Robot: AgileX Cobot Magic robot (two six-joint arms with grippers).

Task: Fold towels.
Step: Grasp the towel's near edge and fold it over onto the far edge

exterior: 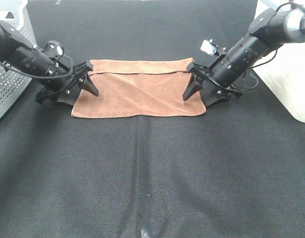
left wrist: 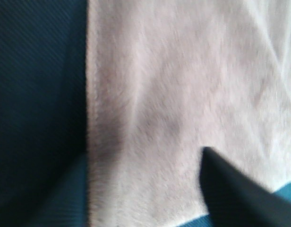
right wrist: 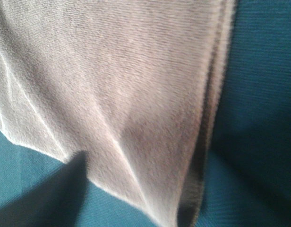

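Observation:
The rust terry towel (exterior: 142, 91) lies flat on the black table (exterior: 152, 173), folded once, with a hemmed layer edge running along its far side. My left gripper (exterior: 68, 94) is at the towel's left short edge, jaws spread, with one finger (exterior: 89, 88) over the cloth. My right gripper (exterior: 209, 94) is at the right short edge, also spread, with one finger (exterior: 189, 92) over the cloth. The left wrist view shows the towel (left wrist: 183, 94) close up with one dark fingertip (left wrist: 230, 189) above it. The right wrist view shows the towel's doubled edge (right wrist: 112, 85) and one dark fingertip.
A white perforated basket (exterior: 9, 84) stands at the left edge of the table. A white container (exterior: 291, 84) stands at the right. A pale tape mark (exterior: 145, 218) is on the table near the front.

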